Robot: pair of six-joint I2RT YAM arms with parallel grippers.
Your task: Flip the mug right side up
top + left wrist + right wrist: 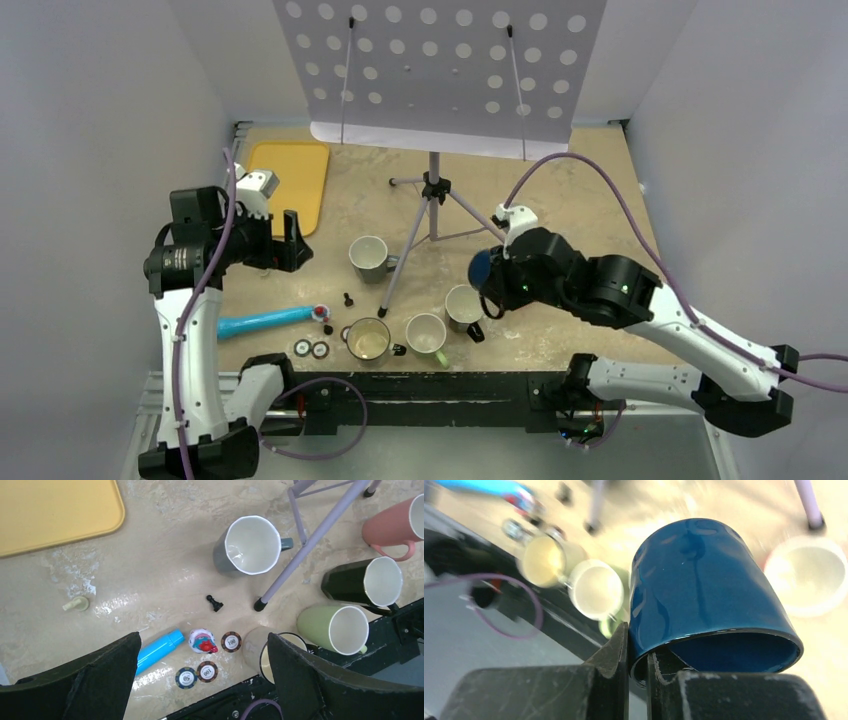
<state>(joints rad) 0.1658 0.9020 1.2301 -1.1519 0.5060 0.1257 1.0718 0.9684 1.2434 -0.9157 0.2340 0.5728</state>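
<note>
one blue mug [699, 590], rim pinched in right jaws, points base-first away from them; left jaws spread.

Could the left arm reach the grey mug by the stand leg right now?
Probably yes. The left gripper is open and empty, with bare table between it and the grey mug; the music stand leg passes only on the mug's far side.

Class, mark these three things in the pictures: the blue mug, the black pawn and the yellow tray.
blue mug [704, 575]: right wrist view, on its glossy outer wall.
black pawn [215, 603]: left wrist view, on its body.
yellow tray [300, 172]: top external view, on its bare flat middle.
</note>
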